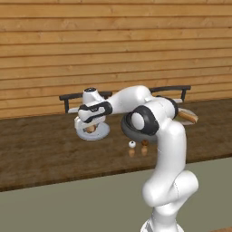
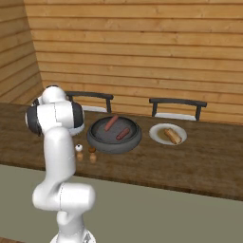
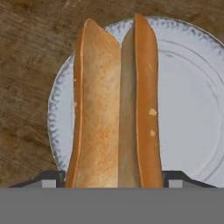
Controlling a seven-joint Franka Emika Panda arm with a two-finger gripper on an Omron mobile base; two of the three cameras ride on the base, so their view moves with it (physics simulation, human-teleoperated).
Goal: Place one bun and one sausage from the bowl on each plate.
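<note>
Two dark fingers (image 3: 173,176) of the claw (image 3: 114,179) hug a split bun (image 3: 114,105), holding it over a light plate (image 3: 188,100). The white arm bends low, reaching left across the wooden table (image 1: 41,140). The dark bowl (image 2: 114,134) holds two sausages (image 2: 122,134). Another plate (image 2: 159,135) has a bun too.

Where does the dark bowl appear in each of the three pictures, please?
Left base view: the bowl sits right of centre, largely hidden behind the arm's dark elbow joint.
Right base view: the bowl lies centre-left on the table, two sausages inside.
Hand view: not in it; there a plate lies under a split bun.
Shared landmark: the small shakers stand just in front of the bowl.
</note>
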